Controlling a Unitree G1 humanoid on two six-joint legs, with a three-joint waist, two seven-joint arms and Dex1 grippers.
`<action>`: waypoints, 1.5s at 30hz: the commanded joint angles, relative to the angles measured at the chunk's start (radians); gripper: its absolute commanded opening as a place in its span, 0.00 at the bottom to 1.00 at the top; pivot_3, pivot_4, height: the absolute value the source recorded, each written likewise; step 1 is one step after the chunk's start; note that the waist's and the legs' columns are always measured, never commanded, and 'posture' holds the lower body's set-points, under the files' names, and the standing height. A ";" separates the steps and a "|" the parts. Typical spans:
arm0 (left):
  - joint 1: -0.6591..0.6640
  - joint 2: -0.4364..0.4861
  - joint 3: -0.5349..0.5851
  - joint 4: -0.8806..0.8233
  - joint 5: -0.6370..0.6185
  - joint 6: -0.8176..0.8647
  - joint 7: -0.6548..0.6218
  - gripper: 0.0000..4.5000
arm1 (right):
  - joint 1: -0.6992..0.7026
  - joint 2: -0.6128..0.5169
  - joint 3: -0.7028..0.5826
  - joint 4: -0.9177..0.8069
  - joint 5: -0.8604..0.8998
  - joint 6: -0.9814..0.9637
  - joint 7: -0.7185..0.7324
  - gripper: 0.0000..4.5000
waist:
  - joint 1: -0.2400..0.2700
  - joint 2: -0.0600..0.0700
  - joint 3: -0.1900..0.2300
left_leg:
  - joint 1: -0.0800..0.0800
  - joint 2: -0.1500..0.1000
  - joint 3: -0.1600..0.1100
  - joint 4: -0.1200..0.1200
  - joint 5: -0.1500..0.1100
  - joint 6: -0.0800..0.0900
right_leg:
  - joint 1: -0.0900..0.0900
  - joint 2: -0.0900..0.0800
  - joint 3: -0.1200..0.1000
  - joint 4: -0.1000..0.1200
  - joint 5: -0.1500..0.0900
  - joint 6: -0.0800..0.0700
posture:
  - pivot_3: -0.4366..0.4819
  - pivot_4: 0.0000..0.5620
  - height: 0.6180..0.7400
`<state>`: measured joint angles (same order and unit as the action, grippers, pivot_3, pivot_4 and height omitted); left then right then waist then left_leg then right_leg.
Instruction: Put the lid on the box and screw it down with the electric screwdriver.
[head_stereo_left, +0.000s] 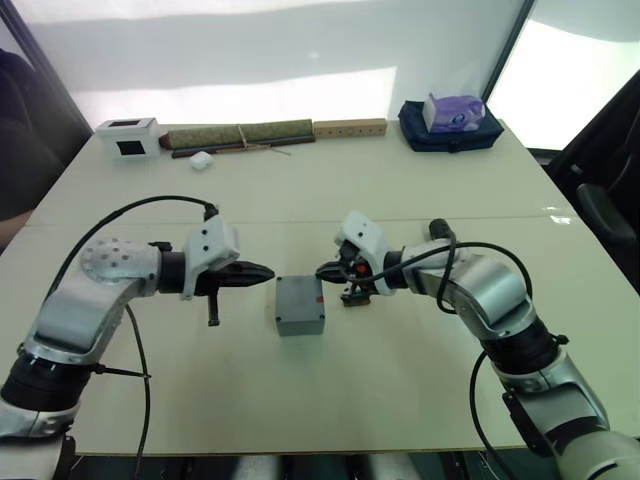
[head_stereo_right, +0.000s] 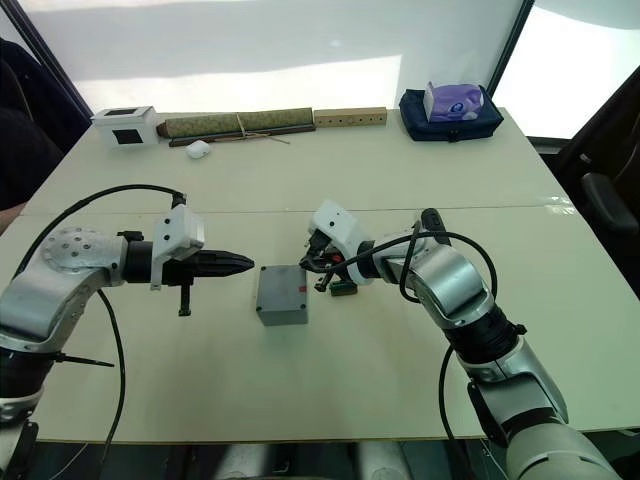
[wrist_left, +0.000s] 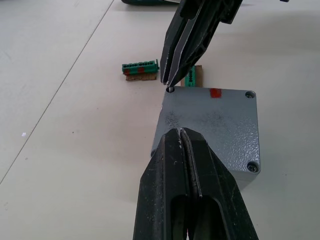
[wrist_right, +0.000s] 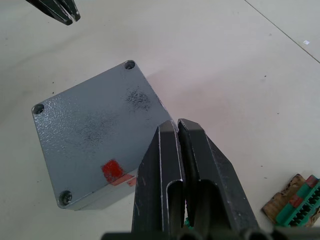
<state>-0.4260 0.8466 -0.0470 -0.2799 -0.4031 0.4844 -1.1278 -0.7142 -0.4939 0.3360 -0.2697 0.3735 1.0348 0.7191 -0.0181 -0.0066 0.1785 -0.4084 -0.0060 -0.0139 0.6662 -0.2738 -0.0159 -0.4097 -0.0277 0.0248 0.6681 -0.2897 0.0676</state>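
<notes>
The grey box (head_stereo_left: 299, 303) stands mid-table. Its top is a flat grey face (wrist_right: 95, 130) with screw holes in the corners and a red mark (wrist_left: 215, 92). I cannot tell whether this face is the lid. My left gripper (head_stereo_left: 268, 271) is shut and empty, its tips just left of the box (wrist_left: 210, 125), level with its top edge. My right gripper (head_stereo_left: 322, 271) is shut and empty, its tips right at the box's far right corner, by a screw hole (wrist_left: 170, 89). The electric screwdriver is mostly hidden beneath my right arm.
Small green circuit pieces (wrist_left: 140, 70) lie just right of the box under my right gripper. Along the far edge stand a white box with a dark window (head_stereo_left: 129, 137), a long greenish roll (head_stereo_left: 240, 135), a wooden block (head_stereo_left: 350, 127) and a blue tissue pack (head_stereo_left: 452, 120).
</notes>
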 joint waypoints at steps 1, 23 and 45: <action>-0.003 0.003 0.015 -0.027 -0.002 -0.017 0.004 0.00 | 0.001 -0.006 -0.007 -0.013 -0.007 -0.023 0.005 0.01 | 0.000 0.000 0.000 | 0.000 0.000 0.000 0.000 0.000 0.000 | 0.000 0.000 0.000 0.000 0.000 0.000 | 0.48 0.27 1.00; -0.006 -0.011 0.006 -0.051 -0.015 -0.002 0.012 0.00 | 0.016 -0.029 -0.006 -0.055 -0.022 -0.023 0.027 0.86 | 0.001 0.000 0.000 | 0.000 0.000 0.000 0.000 0.000 0.000 | 0.000 0.000 0.000 0.000 0.000 0.000 | 0.48 0.27 1.00; -0.056 -0.131 -0.061 -0.050 -0.030 -0.080 -0.011 0.00 | -0.281 -0.512 -0.044 0.235 0.048 0.580 -0.015 0.99 | 0.003 0.000 0.000 | 0.000 0.000 0.001 0.000 0.000 0.000 | 0.000 -0.001 0.001 -0.001 0.000 0.000 | 0.48 0.27 1.00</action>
<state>-0.4815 0.7196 -0.1069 -0.3200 -0.4364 0.4410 -1.1320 -0.9527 -0.9846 0.2704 -0.0881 0.4069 1.5886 0.7121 -0.0148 -0.0063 0.1787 -0.4086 -0.0059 -0.0123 0.6656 -0.2738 -0.0159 -0.4098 -0.0286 0.0259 0.6667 -0.2898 0.0674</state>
